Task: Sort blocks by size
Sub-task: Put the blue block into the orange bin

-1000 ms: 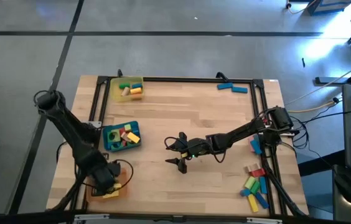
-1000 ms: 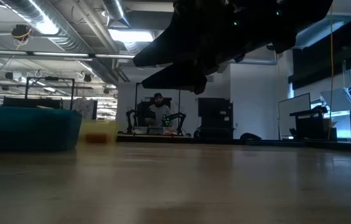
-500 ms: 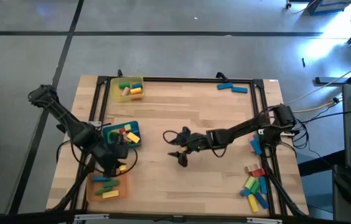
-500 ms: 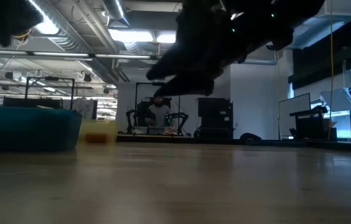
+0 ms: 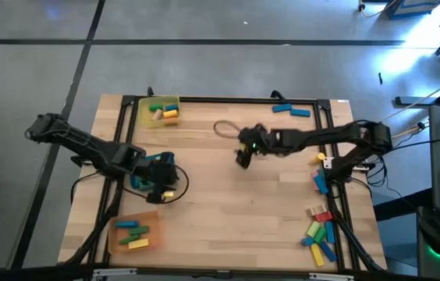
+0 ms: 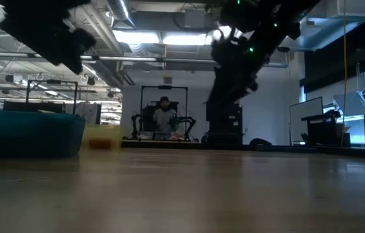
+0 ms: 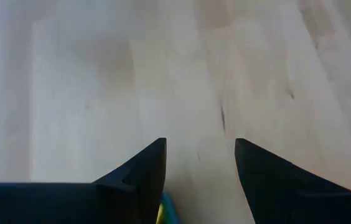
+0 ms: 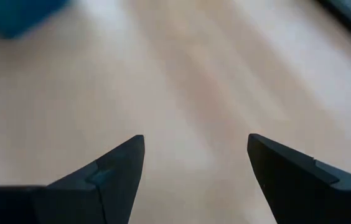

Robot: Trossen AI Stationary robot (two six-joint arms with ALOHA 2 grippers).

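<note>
The blocks lie in several places in the high view. Some are in the yellow tray at the far left. Some are in the blue tray, and some in the orange tray at the near left. A loose pile sits at the near right, and two blue ones at the far right. My left gripper hovers open over the blue tray's right edge, above bare wood. My right gripper hangs open above the middle of the table, nothing between its fingers.
A black frame runs along the table's edges. A blue block and a small yellow one lie by the right rail. Bare wood stretches between the two grippers. A person sits far off in the room behind.
My left gripper has left the orange tray, swung toward the far edge and the right, and rolled; it now stands over the blue tray. My right gripper has moved from the table's middle toward the far and right edges. Both have stayed open.
</note>
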